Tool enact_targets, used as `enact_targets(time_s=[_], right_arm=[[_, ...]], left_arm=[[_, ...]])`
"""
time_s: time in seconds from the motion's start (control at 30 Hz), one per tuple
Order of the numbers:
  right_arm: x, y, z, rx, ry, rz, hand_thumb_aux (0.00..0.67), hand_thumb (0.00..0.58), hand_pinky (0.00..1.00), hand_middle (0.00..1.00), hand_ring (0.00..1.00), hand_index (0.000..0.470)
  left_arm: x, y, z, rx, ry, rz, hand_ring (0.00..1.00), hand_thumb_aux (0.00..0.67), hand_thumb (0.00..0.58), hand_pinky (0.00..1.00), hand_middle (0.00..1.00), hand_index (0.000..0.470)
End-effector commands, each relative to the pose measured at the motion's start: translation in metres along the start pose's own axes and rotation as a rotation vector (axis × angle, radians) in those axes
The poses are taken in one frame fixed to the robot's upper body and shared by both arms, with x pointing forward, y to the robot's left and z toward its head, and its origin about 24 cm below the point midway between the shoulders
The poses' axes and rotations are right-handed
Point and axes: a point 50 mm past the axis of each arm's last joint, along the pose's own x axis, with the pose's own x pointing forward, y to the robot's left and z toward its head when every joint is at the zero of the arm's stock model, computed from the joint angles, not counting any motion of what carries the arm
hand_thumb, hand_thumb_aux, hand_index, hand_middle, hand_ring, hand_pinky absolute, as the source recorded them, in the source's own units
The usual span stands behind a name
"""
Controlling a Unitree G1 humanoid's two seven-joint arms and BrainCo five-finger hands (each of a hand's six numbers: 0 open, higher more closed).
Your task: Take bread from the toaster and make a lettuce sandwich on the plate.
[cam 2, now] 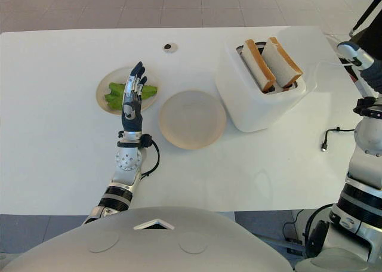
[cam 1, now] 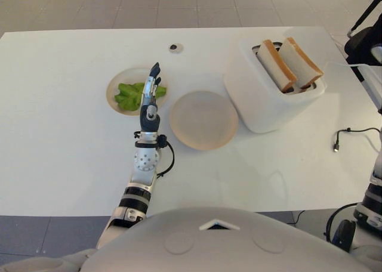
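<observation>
White table (cam 1: 59, 135); my left hand (cam 1: 149, 110) spread, empty, over lettuce (cam 1: 126, 98) — bread (cam 1: 276, 64) in toaster (cam 1: 256, 102), plate (cam 1: 203, 120) bare; opening step, I judge; next — pinch slice out.

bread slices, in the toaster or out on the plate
In: both tan-crusted bread slices stick up from the slots of the white toaster; the round beige plate holds nothing.

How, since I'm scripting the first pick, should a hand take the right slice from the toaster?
Pinch the right slice by its top part standing clear of the toaster, across its broad faces, coming from above. Its lower part sits in the slot, and the other slice stands close on its left.
</observation>
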Motion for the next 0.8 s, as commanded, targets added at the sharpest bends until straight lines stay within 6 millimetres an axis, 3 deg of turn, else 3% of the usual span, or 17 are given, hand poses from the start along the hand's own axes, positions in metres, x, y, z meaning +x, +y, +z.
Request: enact_targets(time_s=[0.03,0.17,0.43,0.47,0.5,0.53,0.57,0.6,0.8], right_arm=[[-0.008,0.032,-0.006,-0.080,0.027,0.180,0.000,0.000,0.00,0.00,0.00,0.000],[-0.018,0.052,-0.004,-0.111,0.013,0.324,0.000,0.000,0.00,0.00,0.00,0.000],[-0.023,0.057,0.017,-0.083,-0.083,0.402,0.000,0.000,0.00,0.00,0.00,0.000],[-0.022,0.057,0.018,-0.084,-0.090,0.405,0.039,0.066,0.00,0.00,0.00,0.028],[-0.022,0.056,0.019,-0.086,-0.095,0.404,0.105,0.168,0.00,0.00,0.00,0.074],[-0.020,0.053,0.020,-0.089,-0.098,0.388,0.378,0.470,0.00,0.00,0.00,0.265],[-0.018,0.049,0.019,-0.092,-0.096,0.356,0.670,0.580,0.74,0.74,0.74,0.470],[-0.015,0.044,0.021,-0.088,-0.098,0.312,0.670,0.580,1.00,1.00,1.00,0.470],[-0.003,0.037,0.032,-0.029,-0.134,0.201,0.670,0.580,1.00,1.00,1.00,0.470]], left_arm=[[-0.008,-0.012,-0.007,-0.022,0.056,-0.009,0.00,0.000,0.000,0.00,0.00,0.000],[-0.011,-0.014,-0.007,-0.023,0.059,-0.015,0.00,0.000,0.000,0.00,0.00,0.000],[-0.013,-0.014,-0.005,-0.021,0.060,-0.016,0.00,0.000,0.000,0.00,0.00,0.000],[-0.013,-0.015,-0.005,-0.021,0.059,-0.015,0.00,0.000,0.000,0.00,0.00,0.000],[-0.013,-0.015,-0.004,-0.022,0.058,-0.014,0.00,0.000,0.000,0.00,0.00,0.000],[-0.014,-0.015,-0.004,-0.022,0.057,-0.013,0.00,0.000,0.000,0.00,0.00,0.000],[-0.014,-0.015,-0.004,-0.023,0.058,-0.014,0.00,0.000,0.000,0.00,0.00,0.000],[-0.014,-0.015,-0.004,-0.024,0.059,-0.014,0.00,0.000,0.000,0.00,0.00,0.000],[-0.016,-0.015,-0.004,-0.022,0.064,-0.007,0.00,0.000,0.000,0.00,0.00,0.000]])
